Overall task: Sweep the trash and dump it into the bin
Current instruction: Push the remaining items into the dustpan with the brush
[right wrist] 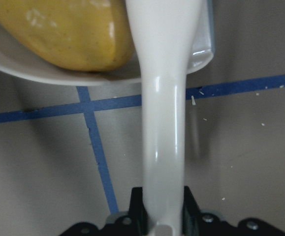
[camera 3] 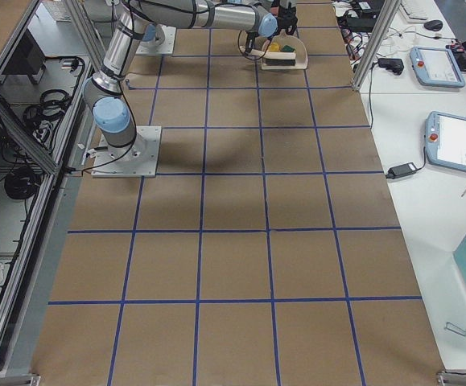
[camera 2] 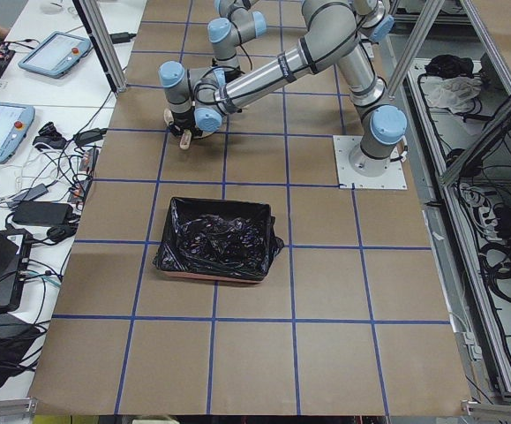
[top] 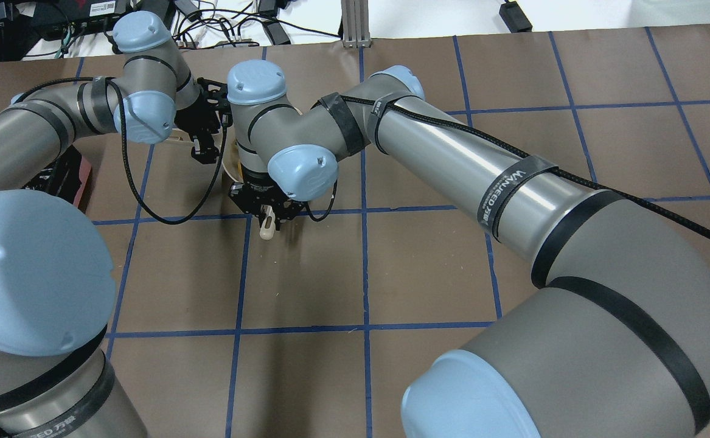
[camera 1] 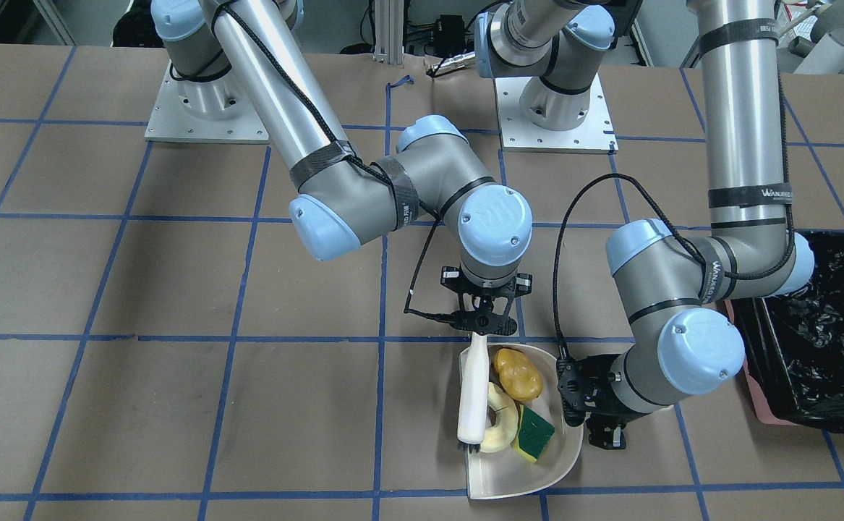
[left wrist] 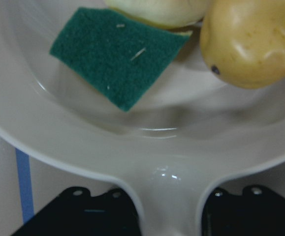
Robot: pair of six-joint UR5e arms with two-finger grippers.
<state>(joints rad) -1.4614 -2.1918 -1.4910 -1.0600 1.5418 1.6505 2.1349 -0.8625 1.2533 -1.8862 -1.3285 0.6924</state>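
Observation:
The beige dustpan (camera 1: 530, 470) lies on the brown table and holds all three trash items: the amber fruit-like piece (camera 1: 518, 374), the pale melon slice (camera 1: 501, 428) and the green-and-yellow sponge wedge (camera 1: 535, 432). My left gripper (camera 1: 604, 428) is shut on the dustpan's handle (left wrist: 169, 196). The left wrist view shows the sponge (left wrist: 115, 54) and the amber piece (left wrist: 253, 42) inside the pan. My right gripper (camera 1: 484, 323) is shut on the handle of a white brush (camera 1: 474, 391), whose head rests in the pan beside the melon slice. The pink bin (camera 1: 747, 376), lined with a black bag (camera 1: 823, 325), stands beside my left arm.
Blue tape lines grid the brown table (camera 1: 176, 405). The two arm bases (camera 1: 555, 116) stand on metal plates at the robot's side. The bin also shows in the exterior left view (camera 2: 220, 238), some way from the dustpan. Tablets and cables lie on side desks off the table.

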